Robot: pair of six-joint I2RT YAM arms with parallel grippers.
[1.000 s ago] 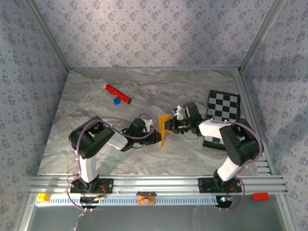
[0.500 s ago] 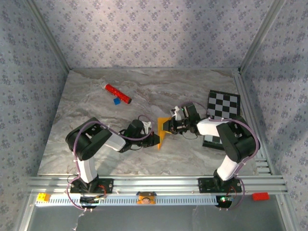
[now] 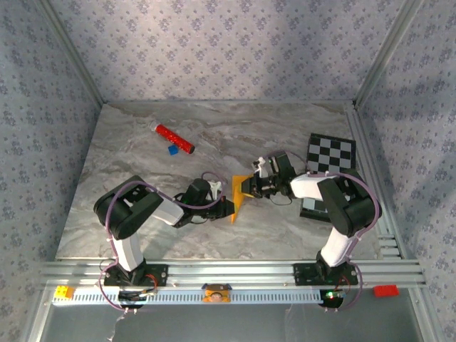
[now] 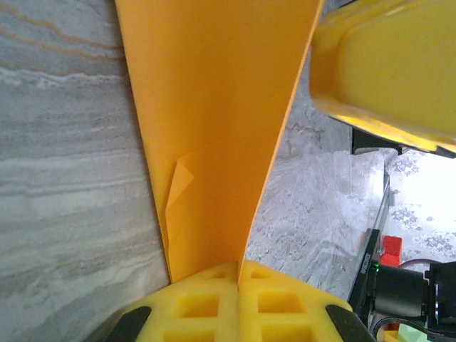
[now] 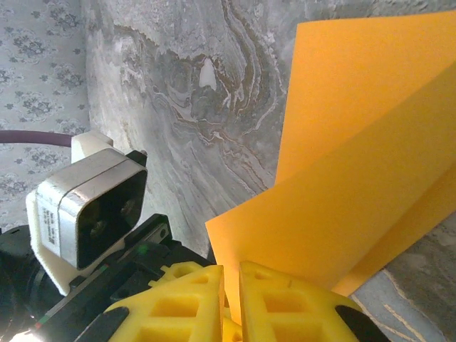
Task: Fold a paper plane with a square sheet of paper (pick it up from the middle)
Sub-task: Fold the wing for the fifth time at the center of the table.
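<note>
The left pincer [image 4: 239,281] is pressed together on one edge of the folded square sheet of paper [image 4: 214,107], which fans away from it in a narrow V. The right pincer [image 5: 231,281] is slightly open around the opposite edge. The sheet stands between the two over the middle of the surface [image 3: 142,164], probably so the layers stay aligned for the next crease
</note>
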